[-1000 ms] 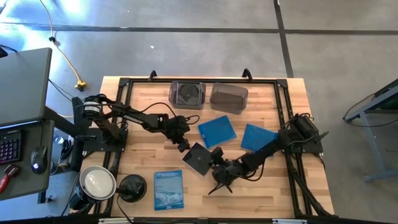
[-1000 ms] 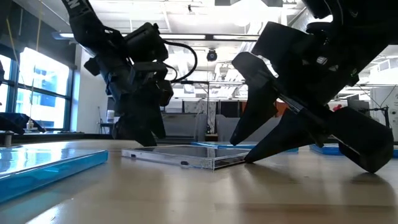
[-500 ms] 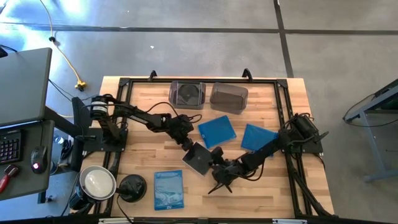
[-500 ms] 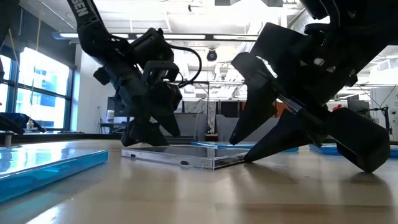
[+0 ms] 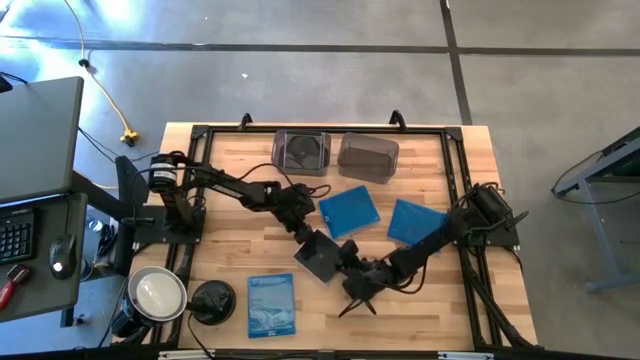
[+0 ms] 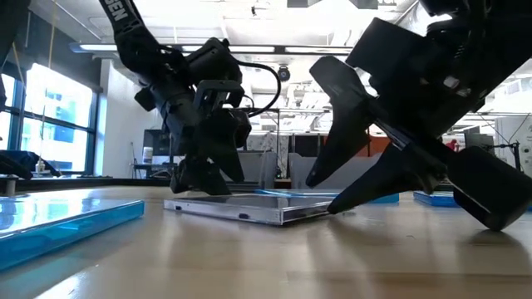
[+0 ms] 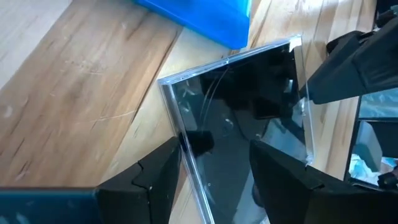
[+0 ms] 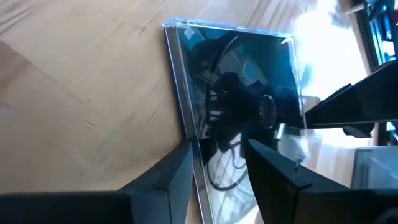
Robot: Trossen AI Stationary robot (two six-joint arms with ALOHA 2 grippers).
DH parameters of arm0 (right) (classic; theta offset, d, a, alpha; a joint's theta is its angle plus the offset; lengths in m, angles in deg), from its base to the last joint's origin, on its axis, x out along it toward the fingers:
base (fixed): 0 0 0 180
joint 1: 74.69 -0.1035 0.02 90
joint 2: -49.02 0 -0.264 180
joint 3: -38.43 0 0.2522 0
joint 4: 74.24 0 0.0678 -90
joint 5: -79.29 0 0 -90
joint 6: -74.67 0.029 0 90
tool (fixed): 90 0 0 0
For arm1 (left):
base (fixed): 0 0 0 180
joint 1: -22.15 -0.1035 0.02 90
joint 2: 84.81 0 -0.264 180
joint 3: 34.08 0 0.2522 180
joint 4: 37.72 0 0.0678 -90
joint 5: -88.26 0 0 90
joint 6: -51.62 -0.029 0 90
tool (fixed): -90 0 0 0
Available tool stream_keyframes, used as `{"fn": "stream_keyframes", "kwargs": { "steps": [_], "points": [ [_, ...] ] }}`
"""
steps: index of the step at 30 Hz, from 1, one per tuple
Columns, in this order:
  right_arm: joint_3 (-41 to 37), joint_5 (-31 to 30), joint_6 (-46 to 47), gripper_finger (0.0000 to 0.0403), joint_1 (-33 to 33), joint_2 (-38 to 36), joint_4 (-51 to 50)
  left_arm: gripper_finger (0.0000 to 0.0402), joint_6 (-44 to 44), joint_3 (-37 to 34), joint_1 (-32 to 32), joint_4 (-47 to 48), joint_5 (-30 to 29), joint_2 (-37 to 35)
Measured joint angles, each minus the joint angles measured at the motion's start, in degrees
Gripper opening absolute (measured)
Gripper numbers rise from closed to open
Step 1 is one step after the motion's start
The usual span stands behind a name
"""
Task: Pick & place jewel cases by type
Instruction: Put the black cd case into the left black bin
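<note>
A clear-and-black jewel case (image 5: pixel 322 258) (image 6: pixel 241 206) lies flat on the table's near middle. My left gripper (image 5: pixel 305 235) (image 7: pixel 214 146) is open at its far-left corner, fingers slanting down. My right gripper (image 5: pixel 348 262) (image 8: pixel 217 148) is open at the case's right edge. Two blue cases (image 5: pixel 348 210) (image 5: pixel 415 220) lie flat farther back. A paler printed blue case (image 5: pixel 271 304) lies near the front edge. One smoky tub (image 5: pixel 301 150) shows a dark disc case inside. My left gripper stands astride the case's left edge (image 7: pixel 177 118), one finger over the table and one over the lid; I cannot tell whether it touches. My right gripper slants in low from the right. Its lower fingertip (image 6: pixel 334 205) meets the case's right edge (image 6: pixel 320 209) at table level, and the other finger stands above the lid.
A second smoky tub (image 5: pixel 367 156) stands beside the first at the far edge. A round black object (image 5: pixel 212 300) and a pale bowl (image 5: pixel 157 293) sit off the near-left corner. A black frame (image 5: pixel 455 180) borders the table. Bare wood lies left of the case.
My left gripper has moved toward the table's right and near edge and come down onto the far-left corner of the clear-and-black case. My right gripper has stayed at the case's right edge. The case still lies flat in about the same place.
</note>
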Motion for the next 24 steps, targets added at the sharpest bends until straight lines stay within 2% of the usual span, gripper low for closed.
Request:
{"fn": "stream_keyframes", "kwargs": {
  "steps": [3, 8, 13, 18, 24],
  "points": [
    [-0.04, -2.19, -0.91, 0.0142, -0.09, 0.03, 1.11, 0.0193, -1.34, 0.66, 0.00, 0.80, 0.23, 0.02],
    [-0.09, -2.20, -2.27, 0.0142, -0.04, 0.04, 1.81, 0.0193, -5.72, 2.95, 0.12, 5.47, -0.30, -1.62],
    [-0.13, -6.86, -6.60, 0.0142, 0.35, 0.11, 4.47, 0.0193, -10.13, 6.21, 0.11, 14.78, -5.73, -4.32],
    [-0.13, -10.01, -15.35, 0.0142, 1.70, 0.11, 8.61, 0.0193, -14.22, 10.07, 0.13, 24.95, -11.27, -6.24],
    [-0.11, -9.13, -23.89, 0.0142, 6.25, -0.13, 12.32, 0.0193, -18.41, 15.97, 0.11, 35.73, -21.13, -8.69]
  ]
}}
